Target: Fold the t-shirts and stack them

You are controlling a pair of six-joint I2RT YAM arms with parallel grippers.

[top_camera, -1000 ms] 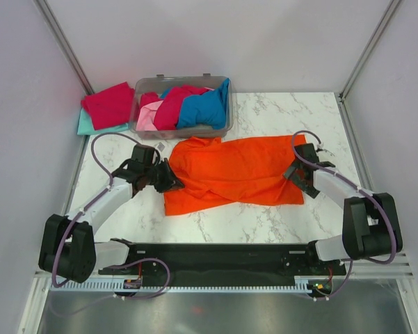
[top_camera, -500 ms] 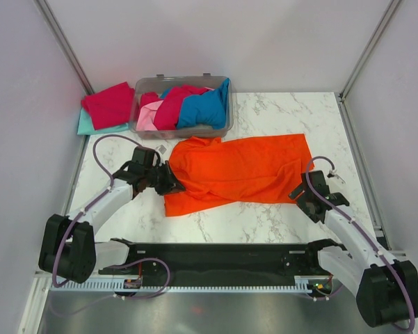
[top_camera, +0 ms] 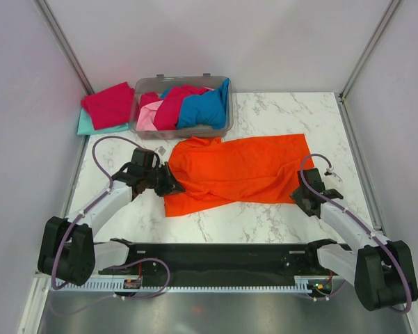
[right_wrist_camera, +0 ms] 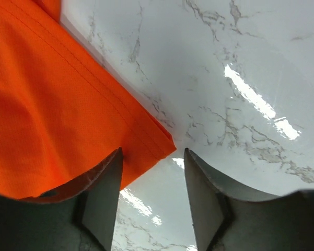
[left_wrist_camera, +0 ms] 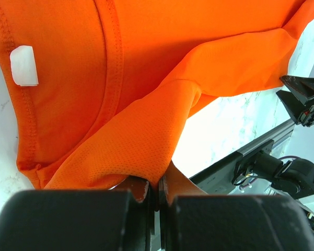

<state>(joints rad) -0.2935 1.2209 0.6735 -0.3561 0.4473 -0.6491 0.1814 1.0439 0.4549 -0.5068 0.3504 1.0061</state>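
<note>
Right gripper (right_wrist_camera: pixel 152 157) has moved to the near-right hem corner of the orange t-shirt (top_camera: pixel 243 170), jaws open astride it; left gripper (left_wrist_camera: pixel 158 183) stays clamped on its left edge. Shirt lies spread on the table (top_camera: pixel 285 111); fold pending

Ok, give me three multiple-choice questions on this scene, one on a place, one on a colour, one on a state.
1. Where is the teal shirt?
A. under the red shirt beside the bin
B. inside the bin
C. on the wall

2. What colour is the shirt in the left gripper?
A. blue
B. pink
C. orange

3. The right gripper is:
A. shut on cloth
B. open over the shirt's corner
C. out of view

Answers:
1 A, a teal edge shows beneath the red shirt.
2 C, the orange shirt is pinched between shut fingers.
3 B, its fingers stand apart around the hem corner.
</note>
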